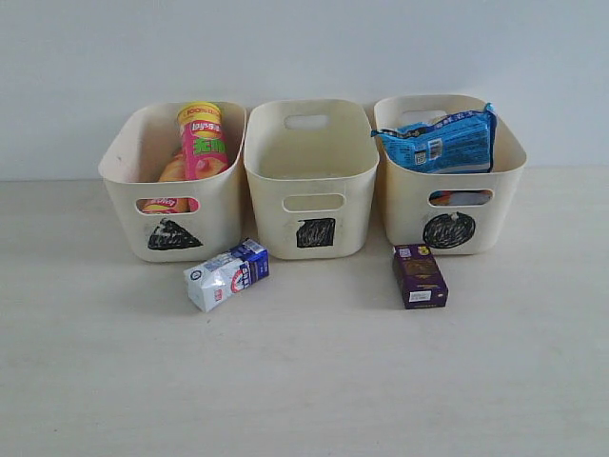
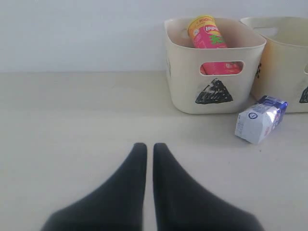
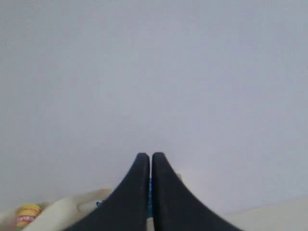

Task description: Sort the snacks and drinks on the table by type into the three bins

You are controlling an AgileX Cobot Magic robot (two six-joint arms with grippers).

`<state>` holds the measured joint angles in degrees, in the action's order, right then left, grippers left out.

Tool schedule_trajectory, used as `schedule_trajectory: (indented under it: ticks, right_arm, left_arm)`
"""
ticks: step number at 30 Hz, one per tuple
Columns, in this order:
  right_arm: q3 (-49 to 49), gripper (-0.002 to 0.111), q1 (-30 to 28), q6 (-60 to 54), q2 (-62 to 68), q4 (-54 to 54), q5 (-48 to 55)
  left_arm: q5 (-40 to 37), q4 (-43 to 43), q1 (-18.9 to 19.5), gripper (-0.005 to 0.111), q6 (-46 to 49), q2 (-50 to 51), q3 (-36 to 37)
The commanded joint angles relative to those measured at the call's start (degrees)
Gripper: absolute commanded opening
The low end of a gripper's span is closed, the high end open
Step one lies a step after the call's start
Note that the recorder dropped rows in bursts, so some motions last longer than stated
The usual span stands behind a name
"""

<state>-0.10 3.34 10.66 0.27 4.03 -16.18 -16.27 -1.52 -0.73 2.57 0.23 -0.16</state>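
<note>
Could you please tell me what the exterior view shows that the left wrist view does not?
Only the exterior view: the circle bin holding the blue bag, and the dark purple carton. Only the left wrist view: the left gripper, shut. Both: the triangle bin with the pink chip can, the white and blue carton, and part of the middle bin.

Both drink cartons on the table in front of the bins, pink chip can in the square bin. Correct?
No: the exterior view shows the pink chip can in the triangle bin, not the square bin. The white-blue carton and the dark purple carton do lie on the table in front.
</note>
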Motion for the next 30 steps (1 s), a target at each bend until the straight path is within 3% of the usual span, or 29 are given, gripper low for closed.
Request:
schedule_trajectory:
  ticks: [1,6,17,20,24,30]
  right_arm:
    - [-6.4,0.000,-0.3,2.6,1.5,0.1,0.9]
    - [-22.6,0.000,-0.3,-0.2,18.4,-0.8,8.0]
    - [-47.8,0.000,1.0,-22.1,53.7,-1.3,47.3]
    - [-49.3,0.000,5.7,-23.9,59.9,0.5,49.3]
    - [-49.5,0.000,13.9,-23.6,67.6,-0.3,42.9]
    - [-52.2,0.000,18.5,-16.9,80.2,-1.6,41.6]
  left_arm:
    - [0.0,0.1,0.1,0.004,-0.3,-0.2,0.2]
    - [0.0,0.1,0.1,0.004,-0.3,-0.2,0.2]
    - [0.0,0.1,0.1,0.004,-0.3,-0.2,0.2]
    - [0.0,0.1,0.1,0.004,-0.3,-0.2,0.2]
    - [0.0,0.1,0.1,0.004,-0.3,-0.2,0.2]
    - [0.0,0.1,0.1,0.004,-0.3,-0.2,0.2]
